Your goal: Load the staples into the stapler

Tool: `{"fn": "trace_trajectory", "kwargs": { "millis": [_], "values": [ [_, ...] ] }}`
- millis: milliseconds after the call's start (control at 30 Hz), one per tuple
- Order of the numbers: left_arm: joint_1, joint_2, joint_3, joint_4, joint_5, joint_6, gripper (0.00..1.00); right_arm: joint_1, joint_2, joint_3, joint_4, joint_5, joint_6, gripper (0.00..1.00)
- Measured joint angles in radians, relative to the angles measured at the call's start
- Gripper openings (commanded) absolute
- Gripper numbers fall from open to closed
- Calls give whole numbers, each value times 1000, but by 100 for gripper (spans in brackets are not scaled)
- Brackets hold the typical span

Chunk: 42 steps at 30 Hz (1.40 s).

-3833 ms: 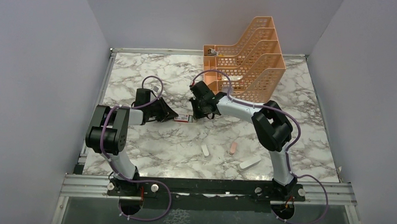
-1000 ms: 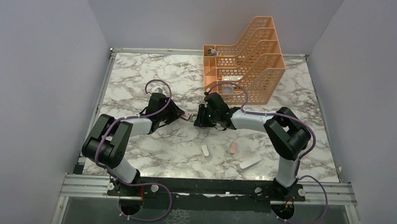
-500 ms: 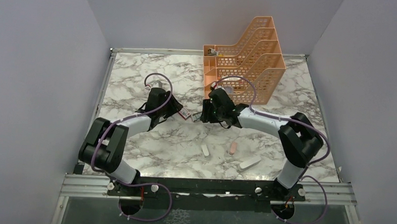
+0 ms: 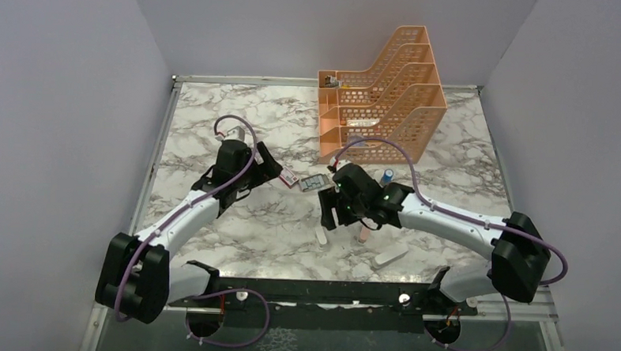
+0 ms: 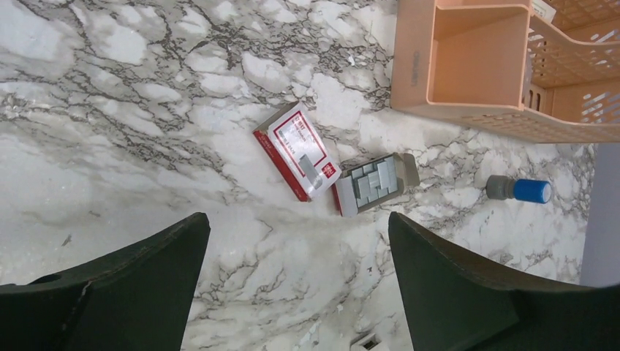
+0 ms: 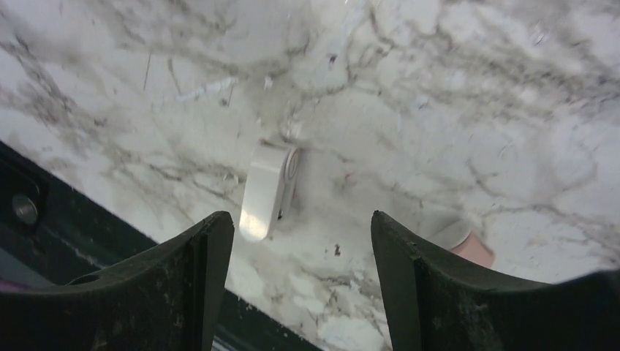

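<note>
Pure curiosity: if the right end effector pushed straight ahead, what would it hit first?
The right end effector would probably meet the small white piece on the marble table, just left of centre between its open fingers; depth is unclear.

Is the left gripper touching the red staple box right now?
Apart. The left wrist view shows the red staple box lying on the marble, a clear gap from both fingers of the open left gripper.

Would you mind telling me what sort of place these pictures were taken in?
Probably a robot test cell dressed as an office desk: plain walls box in a marble-patterned table, which holds an orange file rack and a red staple box.
</note>
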Motion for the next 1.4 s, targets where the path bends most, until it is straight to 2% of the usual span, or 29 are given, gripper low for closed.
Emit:
{"fn": "trace_trajectory", "kwargs": {
  "millis": [133, 200, 267, 400, 800, 1167, 1400],
  "values": [
    [0, -79, -41, -41, 6, -7, 87, 113, -21, -33, -48, -2, 38, 68],
    [0, -112, -67, -57, 14, -14, 82, 159, -18, -42, -60, -6, 63, 56],
    [0, -133, -90, -68, 26, -23, 76, 190, -7, -44, -64, -12, 81, 52],
    [-1, -150, -126, -74, 53, -33, 70, 223, 47, -44, -76, -8, 114, 51],
    [-4, -173, -168, -81, 97, -42, 70, 233, 124, -44, -49, -4, 125, 50],
    [-4, -167, -193, -76, 122, -41, 65, 233, 148, -11, 3, 81, 133, 37],
    [-5, -164, -216, -72, 135, -42, 65, 233, 185, -4, 13, 95, 135, 43]
  ]
}}
